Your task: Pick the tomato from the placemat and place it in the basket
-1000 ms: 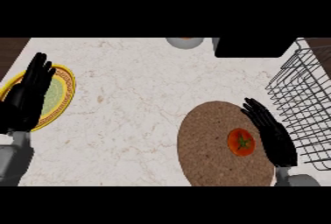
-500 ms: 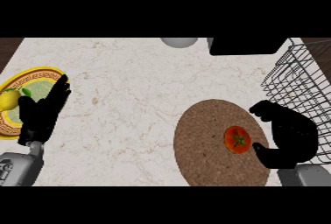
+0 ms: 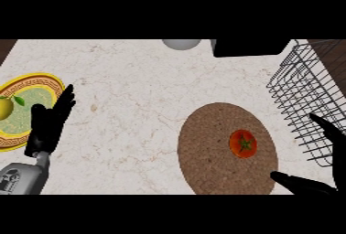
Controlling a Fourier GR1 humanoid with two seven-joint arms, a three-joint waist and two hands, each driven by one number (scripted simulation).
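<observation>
Has backed right hand point(image 3: 334, 136) off tomato point(image 3: 243, 143), fingers spread wide, clasping nothing; keeps left hand point(image 3: 49, 126) straight-fingered; must grasp before basket point(image 3: 301, 89)

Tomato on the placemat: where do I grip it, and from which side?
Pinch the tomato across its round red sides, below the green stem that faces up. Come from its right, where the open right hand is spread beside it. It sits alone on the flat placemat, so nothing should block the approach.
</observation>
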